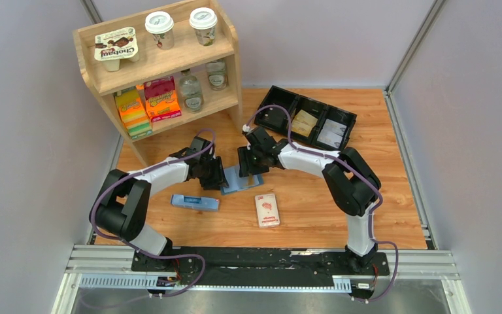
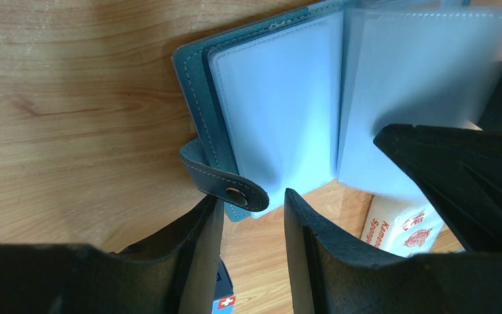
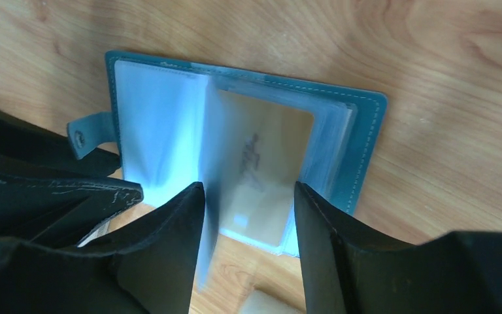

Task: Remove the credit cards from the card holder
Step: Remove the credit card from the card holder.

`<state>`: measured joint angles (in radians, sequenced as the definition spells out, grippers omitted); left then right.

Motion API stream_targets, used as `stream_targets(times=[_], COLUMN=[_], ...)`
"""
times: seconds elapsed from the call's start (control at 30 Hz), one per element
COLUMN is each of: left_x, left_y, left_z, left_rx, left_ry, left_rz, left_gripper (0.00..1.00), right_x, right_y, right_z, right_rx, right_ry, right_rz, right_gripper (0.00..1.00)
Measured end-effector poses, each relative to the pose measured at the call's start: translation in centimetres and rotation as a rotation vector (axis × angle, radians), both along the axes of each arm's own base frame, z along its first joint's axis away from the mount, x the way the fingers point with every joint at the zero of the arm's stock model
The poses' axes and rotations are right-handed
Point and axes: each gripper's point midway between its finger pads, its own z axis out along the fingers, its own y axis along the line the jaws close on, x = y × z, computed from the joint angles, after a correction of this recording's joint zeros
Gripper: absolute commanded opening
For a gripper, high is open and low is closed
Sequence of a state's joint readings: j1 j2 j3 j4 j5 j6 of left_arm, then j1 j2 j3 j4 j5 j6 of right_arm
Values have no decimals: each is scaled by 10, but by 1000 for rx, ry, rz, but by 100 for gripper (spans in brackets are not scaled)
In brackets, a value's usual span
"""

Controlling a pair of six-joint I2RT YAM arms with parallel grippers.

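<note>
Observe left gripper (image 2: 253,252) low at edge of card holder (image 2: 274,98), jaws partway apart, nothing clamped btwn them; see only wood and a holder corner in the gap. Note one fingertip (image 2: 202,222) just beside snap tab (image 2: 225,180); cannot tell if touching. Observe right gripper (image 3: 248,222) likewise partway apart, straddling a clear sleeve (image 3: 327,131) w/ tan card (image 3: 261,157) inside; see no clamp on sleeve or card. Note one loose sleeve leaf (image 3: 204,196) standing on edge along inner face of one right finger, blurred, contact unclear. Find holder lying open and flat on table (image 1: 314,203), cover down, sleeves up, directly btwn the two grippers, just in front of wooden shelf (image 1: 163,59). Log white pack (image 1: 267,210) w/ red picture nearer the arm bases, apart from holder. Log pale blue box (image 1: 195,202) by left arm, near left gripper, also apart from holder. Log black tray (image 1: 274,98) at far side of table, beyond right arm, well apart from holder.
</note>
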<state>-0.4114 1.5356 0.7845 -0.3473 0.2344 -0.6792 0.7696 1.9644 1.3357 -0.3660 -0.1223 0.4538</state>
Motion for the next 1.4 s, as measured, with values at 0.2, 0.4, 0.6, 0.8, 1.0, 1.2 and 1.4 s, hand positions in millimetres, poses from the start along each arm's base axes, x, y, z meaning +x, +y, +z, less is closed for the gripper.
stream_targets(times=[0.2, 0.4, 0.6, 0.8, 1.0, 1.2, 1.4], left_x=[0, 0, 1, -1, -1, 6, 23], left_y=[-1, -2, -3, 11, 25, 24, -3], left_z=[0, 1, 2, 16, 39, 75, 87], left_rx=[-5, -10, -15, 7, 21, -40, -143], left_ry=[1, -1, -10, -93, -189, -310, -298], left_rz=[-3, -4, -4, 46, 112, 146, 114], left_gripper=[47, 47, 48, 53, 56, 57, 54], right_x=[-12, -20, -29, -29, -27, -18, -1], right_y=[15, 27, 45, 57, 57, 58, 18], right_z=[7, 15, 31, 19, 2, 10, 37], right_rx=[77, 146, 261, 289, 267, 269, 284], right_ry=[43, 74, 116, 160, 195, 159, 67], right_rz=[60, 107, 160, 162, 136, 122, 18], right_gripper=[50, 51, 51, 50, 49, 47, 43])
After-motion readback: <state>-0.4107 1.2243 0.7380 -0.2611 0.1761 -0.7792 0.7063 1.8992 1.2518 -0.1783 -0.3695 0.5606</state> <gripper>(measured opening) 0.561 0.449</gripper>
